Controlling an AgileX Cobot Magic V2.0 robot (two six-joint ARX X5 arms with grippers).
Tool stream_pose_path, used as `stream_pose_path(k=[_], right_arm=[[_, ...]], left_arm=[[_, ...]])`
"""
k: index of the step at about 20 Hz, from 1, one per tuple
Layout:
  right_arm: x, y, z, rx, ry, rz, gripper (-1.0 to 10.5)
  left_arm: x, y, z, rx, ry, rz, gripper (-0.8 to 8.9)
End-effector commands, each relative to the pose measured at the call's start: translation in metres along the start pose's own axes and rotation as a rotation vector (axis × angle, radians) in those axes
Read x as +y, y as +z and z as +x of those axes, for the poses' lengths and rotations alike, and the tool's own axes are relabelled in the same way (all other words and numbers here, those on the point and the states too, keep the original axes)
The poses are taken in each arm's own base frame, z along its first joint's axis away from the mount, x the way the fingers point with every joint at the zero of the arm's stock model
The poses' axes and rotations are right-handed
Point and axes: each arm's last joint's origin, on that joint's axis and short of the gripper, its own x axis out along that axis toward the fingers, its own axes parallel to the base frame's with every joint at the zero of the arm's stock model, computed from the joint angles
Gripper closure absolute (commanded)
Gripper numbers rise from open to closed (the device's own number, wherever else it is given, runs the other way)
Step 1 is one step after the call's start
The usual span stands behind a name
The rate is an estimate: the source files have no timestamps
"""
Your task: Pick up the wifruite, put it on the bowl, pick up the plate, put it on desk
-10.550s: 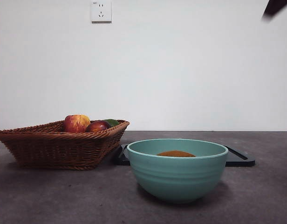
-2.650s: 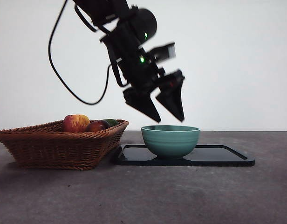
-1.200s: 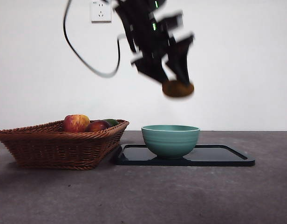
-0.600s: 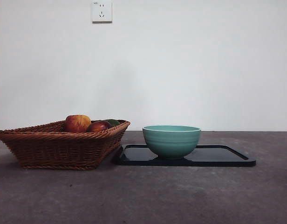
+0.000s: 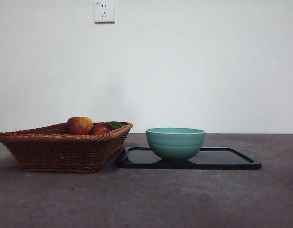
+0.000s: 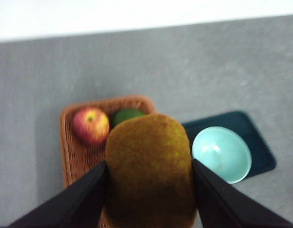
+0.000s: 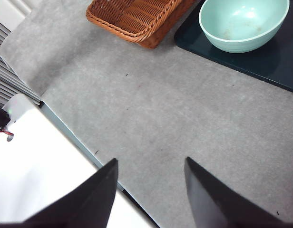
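Observation:
My left gripper [image 6: 149,164] is shut on the wifruite [image 6: 149,171], a brown oval fruit, and holds it high above the desk [image 5: 161,199], out of the front view. The teal bowl [image 5: 175,142] stands empty on the black plate [image 5: 232,159]. In the left wrist view the bowl [image 6: 221,154] and plate [image 6: 258,142] lie far below, beside the held fruit. My right gripper [image 7: 151,160] is open and empty above bare desk, apart from the bowl [image 7: 243,23] and plate [image 7: 279,66].
A wicker basket [image 5: 61,147] stands left of the plate, holding a red-yellow apple [image 5: 79,125], a dark red fruit [image 5: 100,128] and a green fruit [image 5: 114,124]. The desk's edge [image 7: 80,142] runs close to my right gripper. A wall socket [image 5: 104,11] is behind.
A second ago the arm held the brown fruit above the bowl in the front view; it has since risen out of that view. The bowl, plate and basket have not moved.

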Motion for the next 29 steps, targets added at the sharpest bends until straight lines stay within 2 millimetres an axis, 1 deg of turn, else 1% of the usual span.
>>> stream_pose_path(k=[1, 5, 8, 12, 14, 20, 22, 24, 27, 29], right_arm=[[0.001, 0.002, 0.0, -0.007, 0.007, -0.021, 7.2], [0.001, 0.002, 0.0, -0.006, 0.007, -0.02, 7.2], [0.001, 0.002, 0.0, -0.006, 0.007, -0.02, 7.2], [0.001, 0.002, 0.0, -0.009, 0.007, -0.022, 7.2], [0.001, 0.002, 0.0, -0.012, 0.007, -0.023, 7.2], [0.001, 0.002, 0.0, -0.012, 0.007, -0.022, 7.2], [0.001, 0.002, 0.0, -0.012, 0.007, -0.021, 7.2], [0.001, 0.002, 0.0, -0.012, 0.007, -0.02, 7.2], [0.001, 0.002, 0.0, -0.012, 0.007, -0.02, 7.2], [0.001, 0.002, 0.0, -0.012, 0.007, -0.019, 7.2]], left_arm=[[0.003, -0.02, 0.022, 0.022, 0.027, -0.062, 5.78], [0.007, -0.047, 0.054, 0.063, 0.042, -0.074, 5.78], [0.012, -0.077, 0.088, 0.079, 0.068, -0.073, 5.78], [0.017, -0.113, 0.119, 0.116, 0.074, -0.063, 5.78], [0.019, -0.127, 0.135, 0.156, 0.082, -0.034, 5.78], [0.022, -0.149, 0.187, 0.259, 0.096, -0.007, 5.77], [0.023, -0.156, 0.2, 0.28, 0.099, -0.006, 5.77], [0.023, -0.159, 0.208, 0.285, 0.1, -0.006, 5.68], [0.024, -0.16, 0.209, 0.29, 0.101, -0.005, 5.57], [0.023, -0.161, 0.209, 0.298, 0.101, -0.005, 4.85]])
